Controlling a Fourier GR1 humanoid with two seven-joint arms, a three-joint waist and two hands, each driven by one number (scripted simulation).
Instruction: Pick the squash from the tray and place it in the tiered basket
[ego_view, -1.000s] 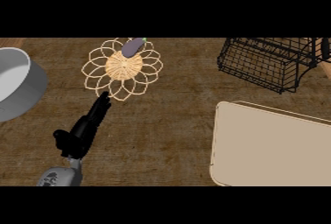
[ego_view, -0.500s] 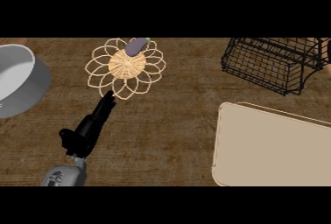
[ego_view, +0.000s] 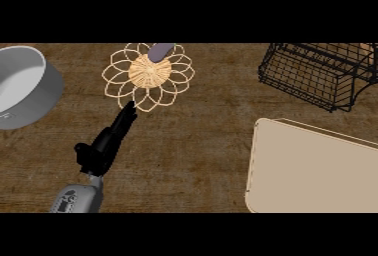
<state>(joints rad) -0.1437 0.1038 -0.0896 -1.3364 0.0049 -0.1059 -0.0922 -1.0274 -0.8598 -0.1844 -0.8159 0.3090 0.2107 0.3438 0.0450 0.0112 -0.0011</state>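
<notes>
One robot hand (ego_view: 103, 145) of mine, the left, lies over the counter (ego_view: 192, 145) with fingers straight, holding nothing. Right of it sits the beige tray (ego_view: 310, 170). Farther off, my fingertips reach a woven flower-shaped trivet (ego_view: 150, 75). Far right stands the black tiered basket (ego_view: 314, 72); far left, a grey pot (ego_view: 22, 85). I cannot see the squash.

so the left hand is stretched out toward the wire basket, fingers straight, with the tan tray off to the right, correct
Not quite. In the head view the left hand stretches with straight fingers toward the woven flower-shaped mat, not the wire basket, which stands at the far right. The tan tray is indeed off to the right.
</notes>
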